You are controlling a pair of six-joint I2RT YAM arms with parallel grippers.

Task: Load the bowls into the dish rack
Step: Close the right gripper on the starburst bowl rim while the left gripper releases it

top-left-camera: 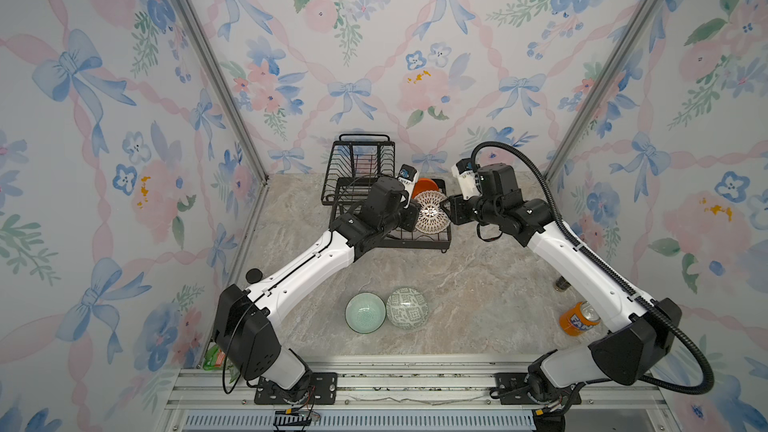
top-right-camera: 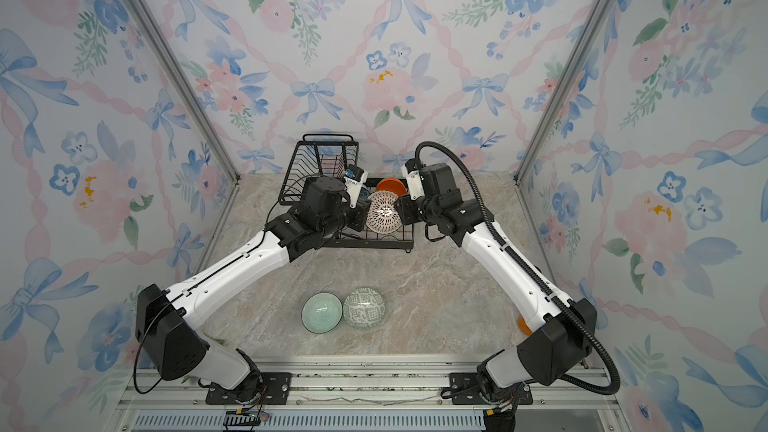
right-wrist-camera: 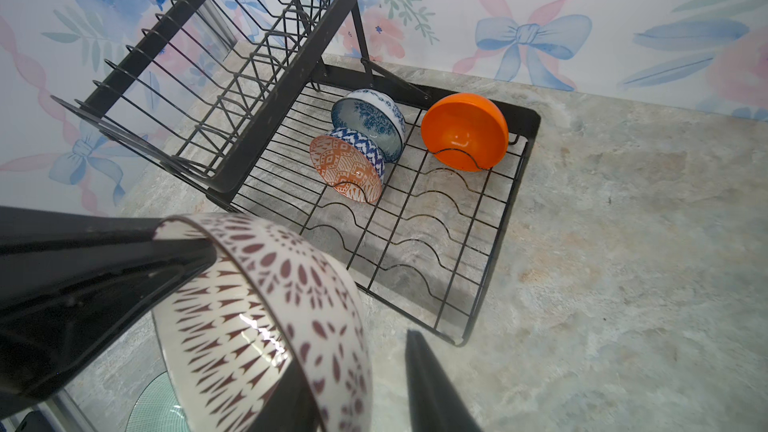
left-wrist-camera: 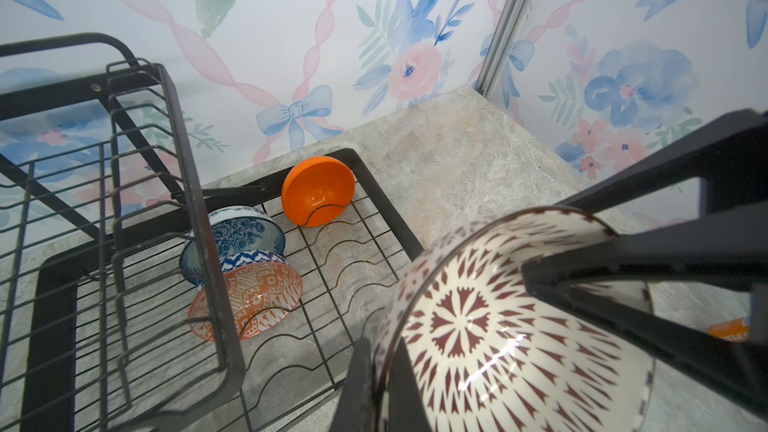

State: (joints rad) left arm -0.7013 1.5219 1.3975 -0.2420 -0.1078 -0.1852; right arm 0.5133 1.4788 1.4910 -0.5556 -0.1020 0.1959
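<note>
White lattice bowl (top-left-camera: 432, 213) hangs on edge above the dish rack's (top-left-camera: 419, 245) lower tray, between the arms. The left gripper (top-left-camera: 414, 214) clamps one rim while the right gripper (top-left-camera: 447, 209) straddles the opposite rim, jaws part-open and not yet gripping.

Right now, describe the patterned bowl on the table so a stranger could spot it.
On the marble tabletop, in front of the black dish rack, two bowls sit side by side. In a top view the grey-green geometric bowl is the right one, maze-patterned where the celadon bowl is pale green.
</note>
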